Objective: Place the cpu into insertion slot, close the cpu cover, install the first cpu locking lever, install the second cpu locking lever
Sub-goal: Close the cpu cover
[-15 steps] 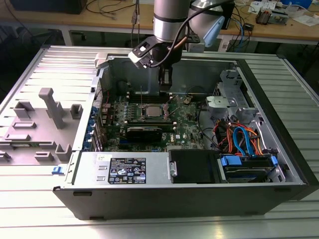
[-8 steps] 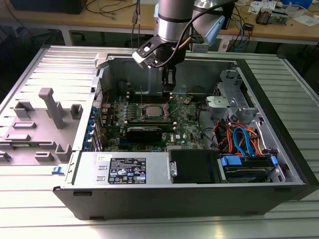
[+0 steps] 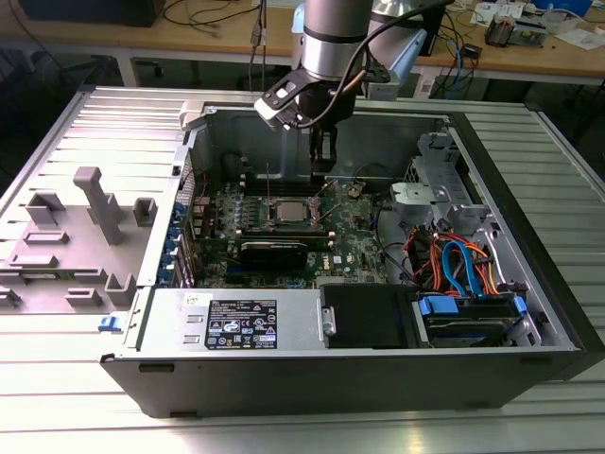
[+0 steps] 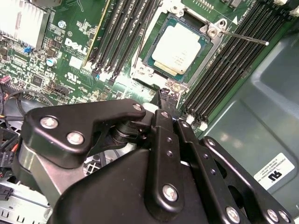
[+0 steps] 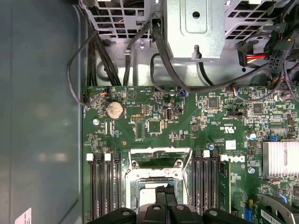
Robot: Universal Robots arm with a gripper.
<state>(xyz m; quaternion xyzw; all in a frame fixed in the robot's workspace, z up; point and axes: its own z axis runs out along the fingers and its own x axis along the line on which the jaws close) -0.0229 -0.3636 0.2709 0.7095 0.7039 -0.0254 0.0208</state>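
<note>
On the surface (image 3: 57,416), the open computer case (image 3: 236,326) is lying on its side, so the arm is reaching straight down to the insertion slot (image 4: 198,63), where the cpu (image 4: 180,48) is already sitting flat. The end effector (image 4: 166,99) is hovering just beside that slot with its fingers pinched together on nothing. It is close to the cpu cover (image 5: 159,156), which appears to be standing open, probably to push it down.

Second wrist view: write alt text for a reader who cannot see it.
The cpu lies uncovered in the insertion slot on a green motherboard, between black memory slots. The black gripper is close beside it.
</note>
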